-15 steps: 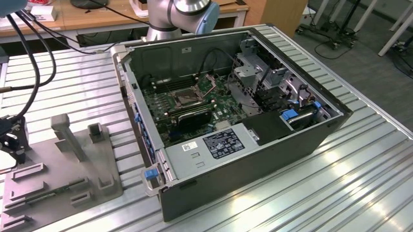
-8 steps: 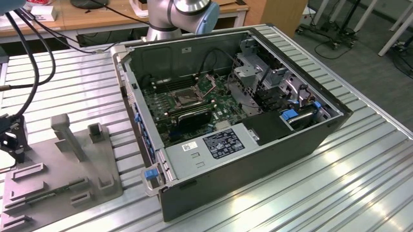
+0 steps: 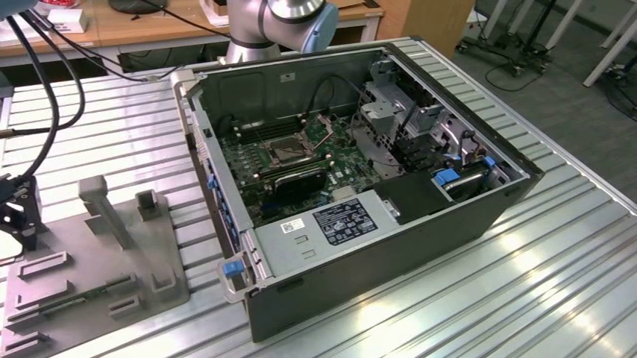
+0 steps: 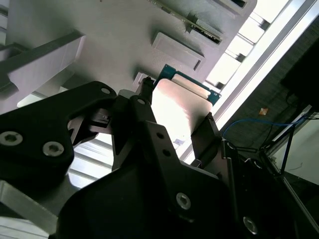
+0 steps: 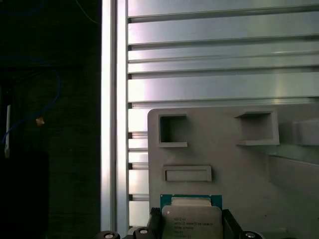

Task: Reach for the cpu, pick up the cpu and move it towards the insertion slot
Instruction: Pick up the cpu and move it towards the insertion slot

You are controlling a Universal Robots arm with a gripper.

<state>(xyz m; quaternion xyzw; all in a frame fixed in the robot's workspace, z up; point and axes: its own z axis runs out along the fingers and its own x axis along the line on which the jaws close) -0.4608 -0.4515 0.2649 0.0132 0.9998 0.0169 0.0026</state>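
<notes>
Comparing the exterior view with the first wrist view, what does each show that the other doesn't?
Exterior view: the open case, with the slot on its green board. First wrist view: the cpu, held in the gripper. Shared: the grey tray and the slatted table.

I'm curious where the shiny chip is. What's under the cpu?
Under the cpu is the grey plastic tray, lying on the ribbed metal table. The cpu hides the spot right beneath it, so whether it touches the tray cannot be seen.
</notes>
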